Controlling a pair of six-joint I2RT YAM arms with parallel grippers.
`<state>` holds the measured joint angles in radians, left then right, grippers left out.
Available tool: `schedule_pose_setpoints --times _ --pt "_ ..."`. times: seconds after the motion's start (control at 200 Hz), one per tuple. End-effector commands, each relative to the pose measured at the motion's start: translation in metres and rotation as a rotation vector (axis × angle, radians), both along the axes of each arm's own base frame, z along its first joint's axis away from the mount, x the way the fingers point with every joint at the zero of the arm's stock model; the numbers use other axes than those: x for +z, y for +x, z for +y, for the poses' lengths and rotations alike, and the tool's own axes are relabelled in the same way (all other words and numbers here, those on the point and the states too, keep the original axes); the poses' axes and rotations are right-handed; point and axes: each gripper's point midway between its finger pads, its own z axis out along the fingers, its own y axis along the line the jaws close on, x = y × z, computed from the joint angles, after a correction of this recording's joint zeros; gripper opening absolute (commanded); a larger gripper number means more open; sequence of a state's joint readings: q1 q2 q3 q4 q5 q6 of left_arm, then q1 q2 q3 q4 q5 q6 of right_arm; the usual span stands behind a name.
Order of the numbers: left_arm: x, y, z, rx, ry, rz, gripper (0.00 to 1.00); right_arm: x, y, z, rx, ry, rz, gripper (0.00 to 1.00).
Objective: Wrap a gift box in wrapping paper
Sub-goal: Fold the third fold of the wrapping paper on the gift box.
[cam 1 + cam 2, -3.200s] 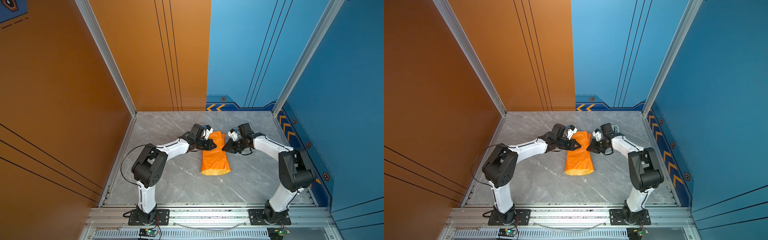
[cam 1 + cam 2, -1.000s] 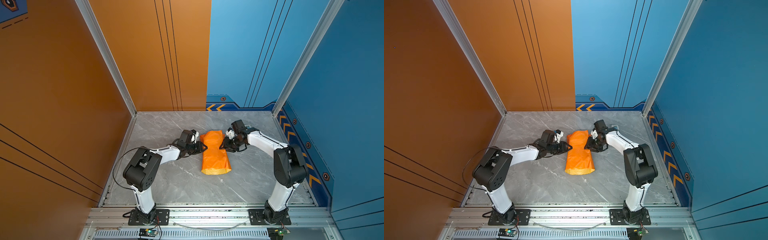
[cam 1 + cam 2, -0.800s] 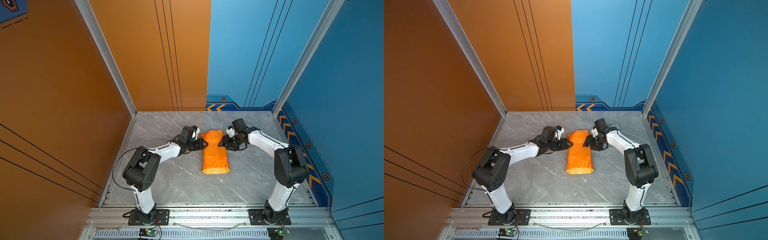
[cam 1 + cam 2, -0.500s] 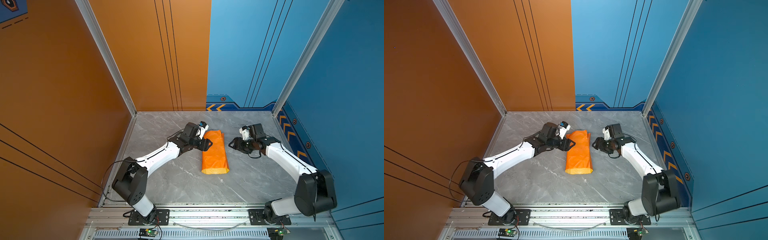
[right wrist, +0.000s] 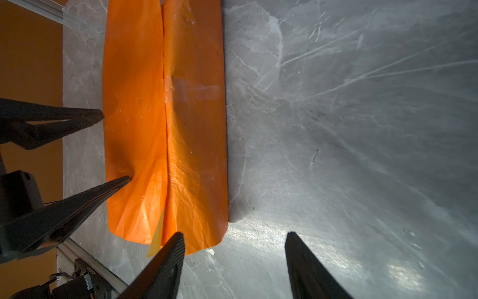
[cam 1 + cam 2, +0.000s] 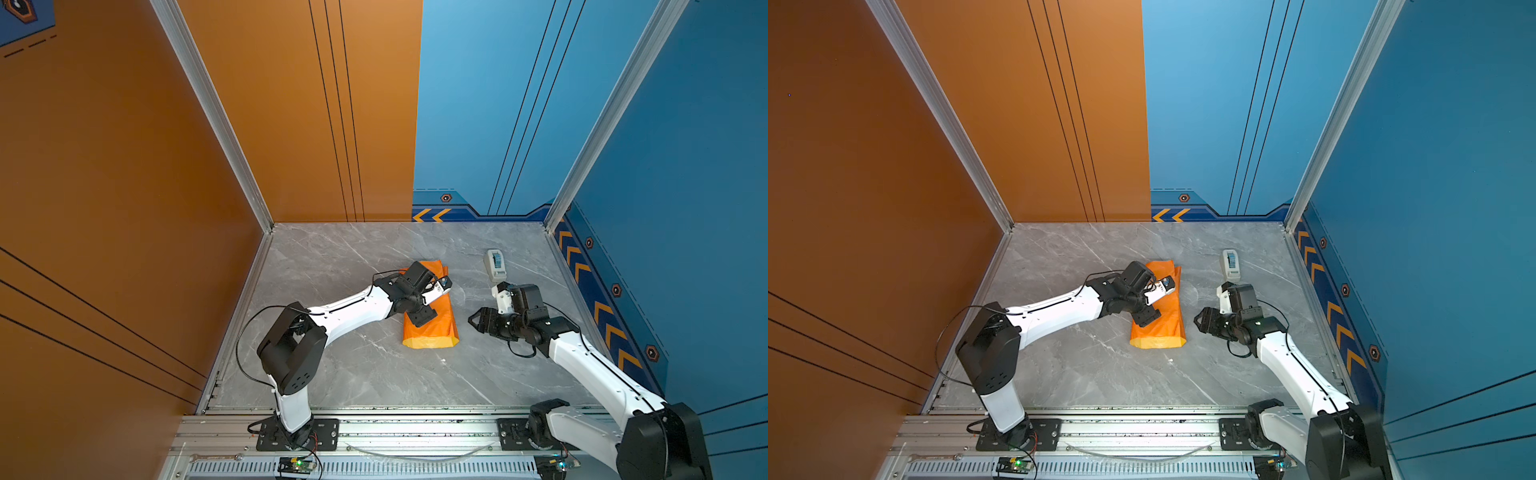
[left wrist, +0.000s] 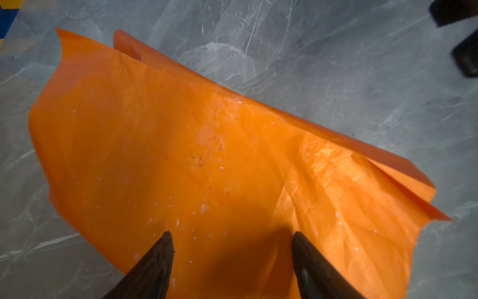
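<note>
Grey marble table point(image 6: 353, 374) is carrying the wrapping paper point(image 6: 440, 328), folded orange-side out, mid-table. Left gripper point(image 7: 231, 234) is hanging over it, jaws spread, gripping nothing. Right gripper point(image 5: 234, 234) is hovering just beside, likewise spread, empty.

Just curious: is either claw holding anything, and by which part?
Nothing is held: left gripper open over the wrapping paper, right gripper open beside it.
</note>
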<state>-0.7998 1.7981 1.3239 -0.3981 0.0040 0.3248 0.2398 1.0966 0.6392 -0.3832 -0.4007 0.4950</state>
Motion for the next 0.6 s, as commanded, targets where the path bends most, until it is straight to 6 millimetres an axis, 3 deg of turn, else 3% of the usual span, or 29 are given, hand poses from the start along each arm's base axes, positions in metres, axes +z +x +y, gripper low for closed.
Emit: schedule_pose_setpoints --times 0.0,0.345,0.596 --pt "-0.001 0.004 0.003 -0.025 0.067 -0.038 0.74 0.000 0.003 0.002 0.024 -0.038 -0.042 0.65" --pt "-0.028 0.006 0.010 -0.010 0.137 -0.050 0.67 -0.004 0.019 0.026 0.128 -0.158 -0.095 0.65" --pt "-0.032 0.006 0.013 -0.007 0.145 -0.060 0.60 0.005 0.029 0.064 0.248 -0.095 -0.119 0.67"
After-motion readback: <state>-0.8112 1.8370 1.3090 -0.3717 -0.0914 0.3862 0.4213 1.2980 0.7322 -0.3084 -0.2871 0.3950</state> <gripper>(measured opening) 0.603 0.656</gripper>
